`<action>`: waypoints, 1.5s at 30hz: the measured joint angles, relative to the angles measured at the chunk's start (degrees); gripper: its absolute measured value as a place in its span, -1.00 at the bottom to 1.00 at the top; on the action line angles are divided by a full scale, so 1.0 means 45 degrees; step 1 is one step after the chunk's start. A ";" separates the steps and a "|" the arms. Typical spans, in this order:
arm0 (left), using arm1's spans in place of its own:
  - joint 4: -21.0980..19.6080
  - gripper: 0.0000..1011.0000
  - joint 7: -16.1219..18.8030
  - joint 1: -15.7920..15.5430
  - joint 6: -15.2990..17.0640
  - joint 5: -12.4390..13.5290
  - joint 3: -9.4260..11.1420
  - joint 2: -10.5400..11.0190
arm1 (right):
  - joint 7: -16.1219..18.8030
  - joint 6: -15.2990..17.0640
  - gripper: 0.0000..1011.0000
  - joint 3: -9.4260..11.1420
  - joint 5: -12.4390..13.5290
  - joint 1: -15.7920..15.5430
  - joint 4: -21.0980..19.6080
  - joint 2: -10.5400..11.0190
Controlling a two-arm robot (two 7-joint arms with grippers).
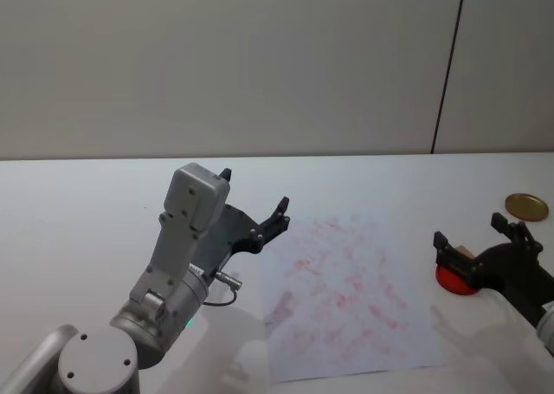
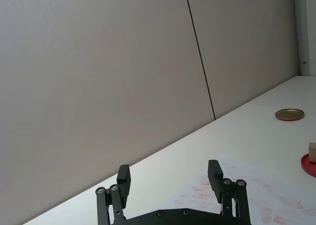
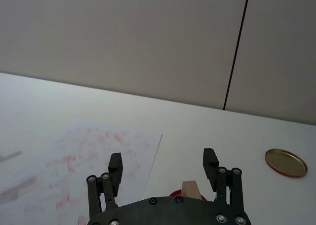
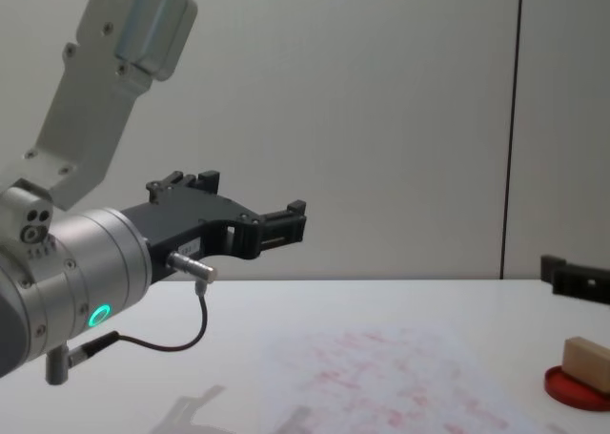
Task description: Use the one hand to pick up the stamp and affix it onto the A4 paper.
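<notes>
Grey wall panels with one dark vertical seam stand behind a white tabletop (image 1: 104, 203). From the head view, the left tool (image 1: 254, 192) hangs above the tabletop just left of the A4 paper (image 1: 346, 290), its fingers spread and holding nothing. The single sheet lies flat in the middle, covered with faint red prints. At the right, the right tool (image 1: 469, 231) is spread as well. The one stamp (image 1: 461, 252) stands on a round red ink pad (image 1: 454, 280) just near of its fingertips and is not pinched. One gold lid (image 1: 526, 206) lies farther back on the right, well apart from the pad.

From the left wrist, the left tool (image 2: 169, 171) shows two parted fingers over the far left corner of the paper (image 2: 256, 185). The stamp (image 2: 312, 149), ink pad (image 2: 310, 164) and lid (image 2: 289, 114) sit well off to the right.

From the right wrist, the stamp (image 3: 190, 189) shows between the parted fingers of the right tool (image 3: 163, 158), close to the palm and touching neither finger. The paper (image 3: 98, 151) lies to its left and the lid (image 3: 285, 162) far right.

From the chest, the left tool (image 4: 250, 196) is raised well above the paper (image 4: 381, 377). One finger (image 4: 575, 279) of the right tool hovers above the stamp (image 4: 587, 362), which rests upright on the ink pad (image 4: 577, 388) to the right of the sheet.
</notes>
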 joint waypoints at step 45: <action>0.0000 0.96 0.0000 0.0000 -0.0001 0.0000 0.0000 0.0000 | 0.1701 0.1400 0.55 0.0116 0.0066 0.1897 0.3597 -0.0232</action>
